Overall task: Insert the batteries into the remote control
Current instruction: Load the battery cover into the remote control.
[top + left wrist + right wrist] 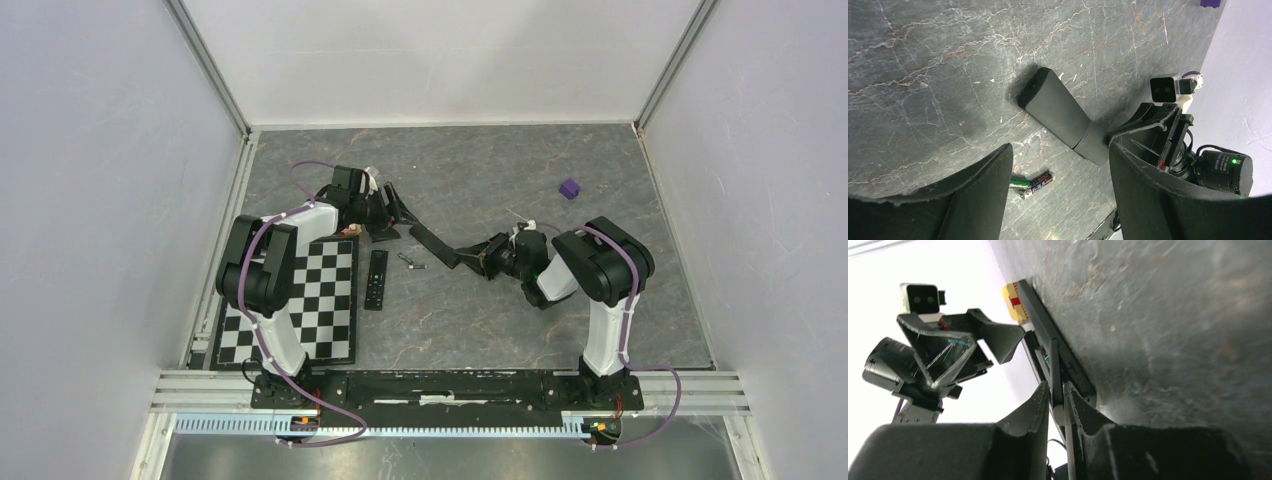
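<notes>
From above, we see the right claw (484,258) closed on the loose battery cover of the remote control (434,245). The remote slants across the middle of the bench (480,170), one end pointing toward the left claw (392,214). The batteries (411,263) lie loose on the stone just beside it. A second remote (376,278) rests near them, at the edge of the checkered mat (300,300). Our first worry is a mix-up: the two remotes look alike, and a cell could go to the wrong one.

The left wrist view shows the left claw spread wide with nothing in it, above the remote. The remote lies flat on the bench, with only its battery cover lifted in the right claw. The two cells lie side by side, touching. A pinch aimed at one could nudge or drag the other, and round cells would roll. With only the cover held, a push from the left claw could slide the remote.

In the right wrist view the fingers (1040,400) flank the thin black battery cover, seen edge-on. The hold looks narrow, and we cannot tell how firmly the pads press. If it is slack, the cover would drop or twist. No view shows the battery bay, so it could be facing the wrong way for loading
</notes>
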